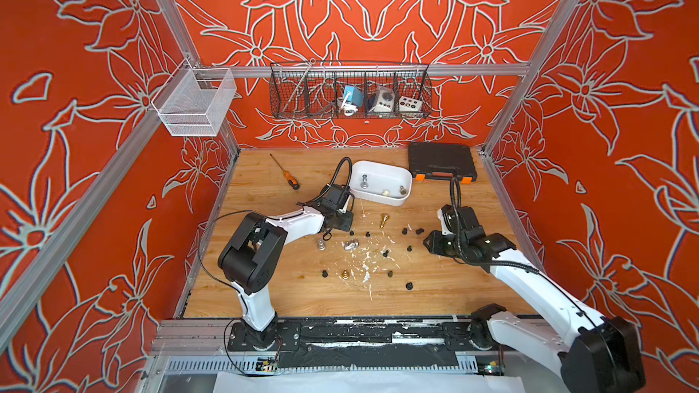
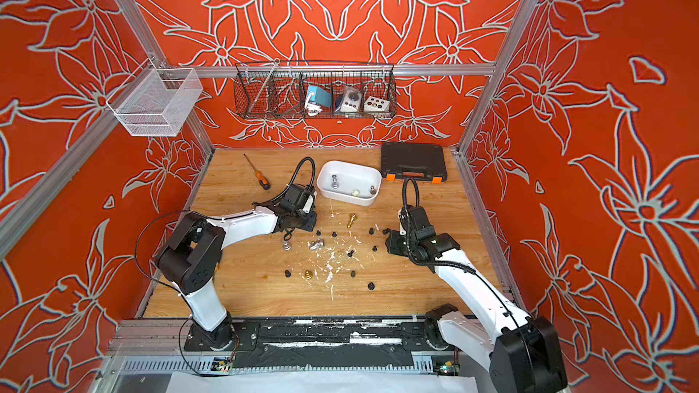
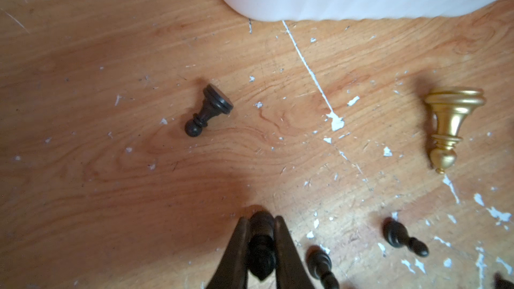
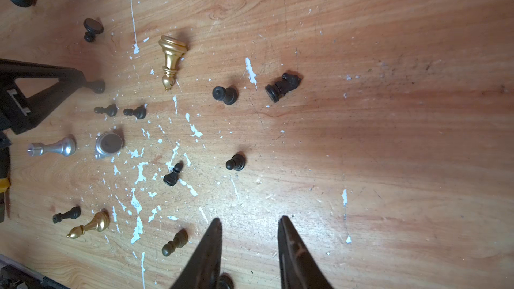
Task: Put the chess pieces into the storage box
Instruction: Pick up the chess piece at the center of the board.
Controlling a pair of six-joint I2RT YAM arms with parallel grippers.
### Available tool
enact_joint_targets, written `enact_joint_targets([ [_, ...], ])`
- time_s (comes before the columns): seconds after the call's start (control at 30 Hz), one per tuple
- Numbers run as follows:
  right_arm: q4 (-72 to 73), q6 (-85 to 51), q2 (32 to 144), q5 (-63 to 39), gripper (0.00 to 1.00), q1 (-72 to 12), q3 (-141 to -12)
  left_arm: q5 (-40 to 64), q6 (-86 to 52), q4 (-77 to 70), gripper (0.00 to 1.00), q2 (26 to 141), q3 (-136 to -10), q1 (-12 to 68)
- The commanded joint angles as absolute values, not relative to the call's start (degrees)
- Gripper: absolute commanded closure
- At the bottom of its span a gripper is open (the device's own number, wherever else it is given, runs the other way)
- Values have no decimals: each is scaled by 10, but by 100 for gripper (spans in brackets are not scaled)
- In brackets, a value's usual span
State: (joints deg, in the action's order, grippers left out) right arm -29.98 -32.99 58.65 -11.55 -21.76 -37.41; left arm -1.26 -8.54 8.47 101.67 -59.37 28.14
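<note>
Three pieces (image 1: 364, 180) sit in your box (image 1: 382, 199) | others lie scattered across the surface (image 1: 454, 289) | left tool (image 3: 261, 218) clamped on a black pawn (image 3: 261, 248) near the box | right tool (image 4: 250, 218) fingers apart, holding nothing, over bare surface

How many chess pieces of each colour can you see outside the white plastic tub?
Small black chess pieces: 11, one pinched in the left gripper
Gold chess pieces: 2
Silver metal chess pieces: 2
Total: 15
</note>
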Motion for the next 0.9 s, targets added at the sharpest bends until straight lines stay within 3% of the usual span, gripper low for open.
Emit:
enact_joint_targets([
  [0.0,-301,-343,577,-102,64,-220,-363,-16,-78,83,84,1023,-598,285],
  [0.87,-304,-344,571,-101,64,-220,-366,41,-77,88,89,998,-633,285],
])
